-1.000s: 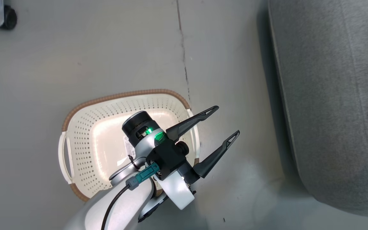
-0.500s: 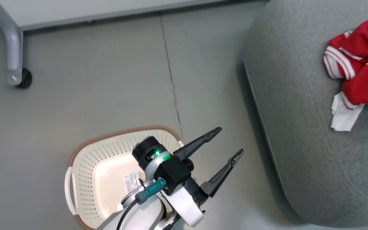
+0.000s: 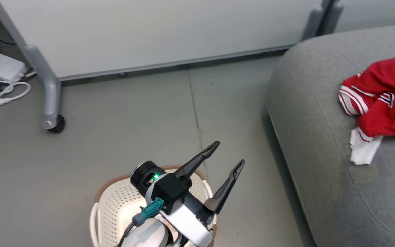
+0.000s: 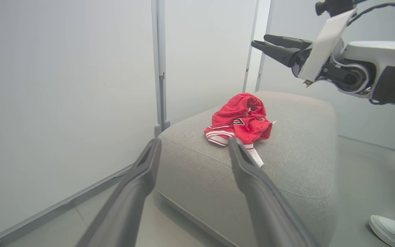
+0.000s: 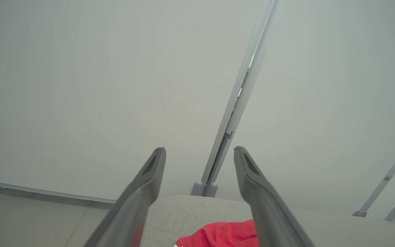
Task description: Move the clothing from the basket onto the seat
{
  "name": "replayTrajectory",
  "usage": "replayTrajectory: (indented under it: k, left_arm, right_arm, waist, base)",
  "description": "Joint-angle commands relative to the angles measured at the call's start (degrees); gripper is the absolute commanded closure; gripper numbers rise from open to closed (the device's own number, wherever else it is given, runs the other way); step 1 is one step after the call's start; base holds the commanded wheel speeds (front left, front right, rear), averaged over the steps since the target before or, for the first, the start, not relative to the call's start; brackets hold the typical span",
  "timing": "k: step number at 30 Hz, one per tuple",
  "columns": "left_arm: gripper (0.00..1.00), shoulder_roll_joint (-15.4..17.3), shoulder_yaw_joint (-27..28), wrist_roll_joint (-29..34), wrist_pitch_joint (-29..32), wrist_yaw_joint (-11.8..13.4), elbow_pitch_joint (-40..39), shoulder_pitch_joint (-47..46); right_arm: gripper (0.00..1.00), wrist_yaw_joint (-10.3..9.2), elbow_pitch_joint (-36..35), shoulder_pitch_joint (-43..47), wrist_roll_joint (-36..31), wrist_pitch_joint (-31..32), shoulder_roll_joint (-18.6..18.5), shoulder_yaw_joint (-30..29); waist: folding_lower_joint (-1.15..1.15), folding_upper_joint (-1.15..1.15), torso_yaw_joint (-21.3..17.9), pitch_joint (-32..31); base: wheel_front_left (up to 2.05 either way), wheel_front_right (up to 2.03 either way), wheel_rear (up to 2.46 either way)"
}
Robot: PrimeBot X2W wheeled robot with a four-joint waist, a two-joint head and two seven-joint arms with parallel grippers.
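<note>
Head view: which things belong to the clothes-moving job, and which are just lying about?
Job: clothing, seat, basket, left end effector.
Lying about: castor leg, white box with cables.

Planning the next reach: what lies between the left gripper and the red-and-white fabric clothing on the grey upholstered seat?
Head view: bare grey floor, then the seat, its rounded edge and bare cushion; nothing else between left gripper and clothing.
</note>
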Motion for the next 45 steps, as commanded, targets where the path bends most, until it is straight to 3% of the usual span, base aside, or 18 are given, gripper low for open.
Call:
replayTrajectory:
  k: [1, 8, 12, 22, 31, 45]
  left_arm:
    - [0.0, -0.3, 2.0, 0.9, -0.1, -0.1, -0.1, 1.7]
    - [0.0, -0.8, 8.0, 2.0, -0.1, -0.1, -0.5, 4.8]
    - [0.0, -1.2, 14.3, 1.3, -0.1, 0.0, -0.9, 6.5]
    - [0.0, -1.3, 23.7, 0.0, -0.1, 0.6, -1.4, 10.5]
    - [0.0, -1.3, 25.2, 0.5, -0.1, 1.1, 1.4, 12.5]
    - [0.0, -1.3, 24.3, -0.1, -0.1, 2.0, 5.7, 12.8]
  right_arm:
    - [0.0, -0.02, -4.1, 2.9, 0.7, -0.2, 0.8, 0.1]
    - [0.0, -0.02, -14.6, 10.8, 0.9, -0.2, 4.6, 0.6]
    - [0.0, -0.02, -18.5, 15.4, 1.0, -0.2, 7.2, 1.0]
    - [0.0, -0.02, -20.2, 22.9, 1.8, -0.2, 13.6, 0.6]
    - [0.0, -0.01, -17.2, 27.0, 1.4, -0.2, 18.2, 0.3]
    - [0.0, -0.01, -14.4, 29.3, -0.3, -0.2, 20.5, -0.4]
  waist:
    - [0.0, 0.0, 2.8, -2.6]
    - [0.0, 0.0, 7.1, -4.9]
    - [0.0, 0.0, 9.9, -6.1]
    - [0.0, 0.0, 16.1, -8.0]
    - [0.0, 0.0, 19.6, -7.6]
    - [0.0, 0.0, 21.2, -8.0]
  base:
    - [0.0, 0.0, 0.0]
    - [0.0, 0.0, 0.0]
    - [0.0, 0.0, 0.0]
    - [0.0, 0.0, 0.0]
    - [0.0, 0.0, 0.0]
    - [0.0, 0.0, 0.0]
